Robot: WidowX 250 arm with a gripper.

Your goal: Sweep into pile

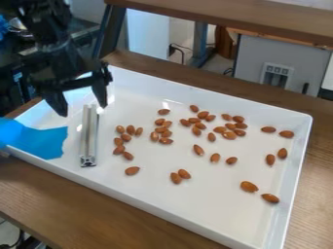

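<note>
Wooden surface (84, 214) supports one white tray (130, 197). At the tray's left edge lies one blue sheet (39, 141); one black gripper (83, 110) has jaws wide, beside one metal bar (89, 138), probably best gripped squarely and swept low, slowly. Rightward spread about 41 almonds (198, 150).

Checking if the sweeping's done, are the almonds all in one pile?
No, the almonds lie scattered across the white tray, in loose groups and singly.
</note>
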